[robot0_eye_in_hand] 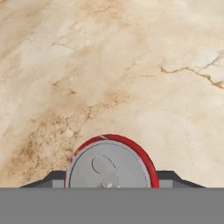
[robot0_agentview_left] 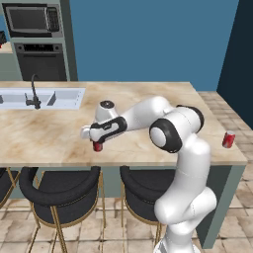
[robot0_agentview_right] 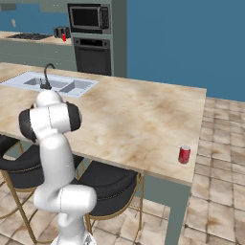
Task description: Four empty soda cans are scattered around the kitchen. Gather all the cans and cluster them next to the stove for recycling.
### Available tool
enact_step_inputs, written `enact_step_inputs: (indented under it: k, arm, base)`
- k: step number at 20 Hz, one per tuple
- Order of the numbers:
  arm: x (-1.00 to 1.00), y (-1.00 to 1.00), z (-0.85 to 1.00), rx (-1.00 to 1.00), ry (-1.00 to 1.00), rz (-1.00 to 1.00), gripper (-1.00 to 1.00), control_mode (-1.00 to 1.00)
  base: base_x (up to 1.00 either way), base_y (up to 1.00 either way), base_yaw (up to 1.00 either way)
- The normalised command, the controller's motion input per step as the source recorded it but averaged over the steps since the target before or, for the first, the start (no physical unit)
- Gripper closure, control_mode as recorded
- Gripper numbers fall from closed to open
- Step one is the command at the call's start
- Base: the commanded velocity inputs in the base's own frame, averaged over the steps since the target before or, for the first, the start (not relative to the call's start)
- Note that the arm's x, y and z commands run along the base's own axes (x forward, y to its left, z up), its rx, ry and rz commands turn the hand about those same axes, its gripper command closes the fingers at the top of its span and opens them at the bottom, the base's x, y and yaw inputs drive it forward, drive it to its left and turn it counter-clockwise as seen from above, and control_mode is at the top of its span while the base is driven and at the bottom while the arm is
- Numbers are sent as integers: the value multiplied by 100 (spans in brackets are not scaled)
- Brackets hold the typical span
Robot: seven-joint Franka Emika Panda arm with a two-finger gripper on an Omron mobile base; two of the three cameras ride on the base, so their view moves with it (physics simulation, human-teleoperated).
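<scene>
On the marble island counter (robot0_agentview_left: 54, 138), the gripper (robot0_agentview_left: 98, 144) is clamped around an upright red soda can (robot0_eye_in_hand: 111, 162).

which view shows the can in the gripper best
The hand view: the can fills the bottom centre, silvery top facing the camera, with a dark fingertip on each side. The left base view shows only its red lower part under the gripper. In the right base view the arm blocks it.

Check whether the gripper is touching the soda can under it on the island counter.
Touching. In the hand view, both fingertips press against the sides of the soda can with no gap. In the left base view, the gripper sits over it.
</scene>
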Motion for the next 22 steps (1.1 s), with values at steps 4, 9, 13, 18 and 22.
enact_step_inputs:
  k: [4,9,13,18,22]
  arm:
    - [-14,0,35,0,2,0,100,-100]
    - [-19,-2,38,-4,6,0,100,-100]
    - [-30,-10,35,-7,6,0,100,-100]
    - [-34,-17,30,-5,1,0,100,-100]
    - [-33,-18,23,-6,0,0,100,-100]
  base:
    - [0,0,0]
    - [0,0,0]
    - [0,0,0]
    - [0,0,0]
    - [0,0,0]
